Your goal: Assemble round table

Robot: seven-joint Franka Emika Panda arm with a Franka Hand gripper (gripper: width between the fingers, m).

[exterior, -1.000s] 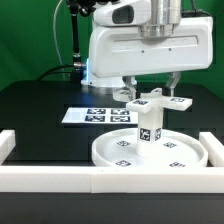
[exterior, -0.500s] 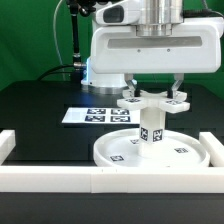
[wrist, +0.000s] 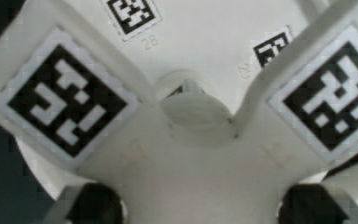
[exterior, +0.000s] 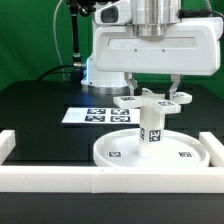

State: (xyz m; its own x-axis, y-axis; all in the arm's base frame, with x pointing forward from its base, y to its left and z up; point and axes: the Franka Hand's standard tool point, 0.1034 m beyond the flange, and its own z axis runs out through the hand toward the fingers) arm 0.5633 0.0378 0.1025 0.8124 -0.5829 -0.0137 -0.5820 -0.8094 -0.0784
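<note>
The large rimmed round disc (exterior: 112, 152) lies flat on the black table. The short cylindrical leg (exterior: 151, 128) stands upright at its centre. The cross-shaped base (exterior: 150, 101) sits on top of the leg, its tagged arms spread level. My gripper (exterior: 150, 93) comes straight down over it and is shut on the base's middle. In the wrist view the cross-shaped base (wrist: 176, 110) fills the picture with its tags, and my gripper (wrist: 208, 205) has one dark fingertip (wrist: 91, 202) on either side of the white middle part.
The marker board (exterior: 92, 115) lies flat behind the disc, toward the exterior view's left. The long white border rail (exterior: 100, 180) runs along the front, with raised ends at both sides (exterior: 8, 145). The arm's white body hangs directly above.
The cross-shaped base has turned about the leg's axis with my gripper on it; its arms point in new directions. Disc and leg have turned with it.
</note>
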